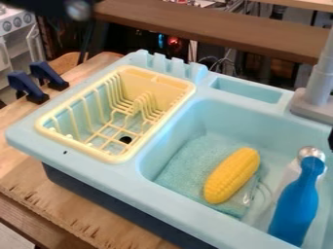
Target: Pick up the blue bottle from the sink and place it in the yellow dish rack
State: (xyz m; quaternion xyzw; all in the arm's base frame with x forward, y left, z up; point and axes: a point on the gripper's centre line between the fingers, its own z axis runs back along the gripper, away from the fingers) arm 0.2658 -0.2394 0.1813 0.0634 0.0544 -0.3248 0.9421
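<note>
- While a yellow toy corn cob point(231, 175) is laid at a slant in the basin point(228, 115) of a light-blue plastic toy sink point(162, 194), a blurred dark arm part point(48, 7) is seen at the upper left, well apart from it.
- How far open the gripper is cannot be told, nor whether anything is held by it; its exact place relative to the corn cob cannot be told either.
- The corn cob is supported by a folded teal cloth point(185, 165) on the basin floor, with its upper end pointed towards the sink's back right.
- To the right of the cob, a slender blue bottle-shaped item point(298, 206) with a round silvery top point(311, 153) is leaned near the basin's right part; clear, shiny material point(263, 200) is seen between the two.
- On the left of the sink, a pale-yellow plastic dish rack point(118, 158) with upright prongs is set into the top.
- Behind the basin, a shallow light-blue tray recess point(247, 91) is formed in the rim, and a grey faucet point(319, 87) is mounted to its right.
- Beyond the rack, two dark-blue clamps point(25, 86) are fixed on the wooden table point(81, 211) by which the sink is supported.
</note>
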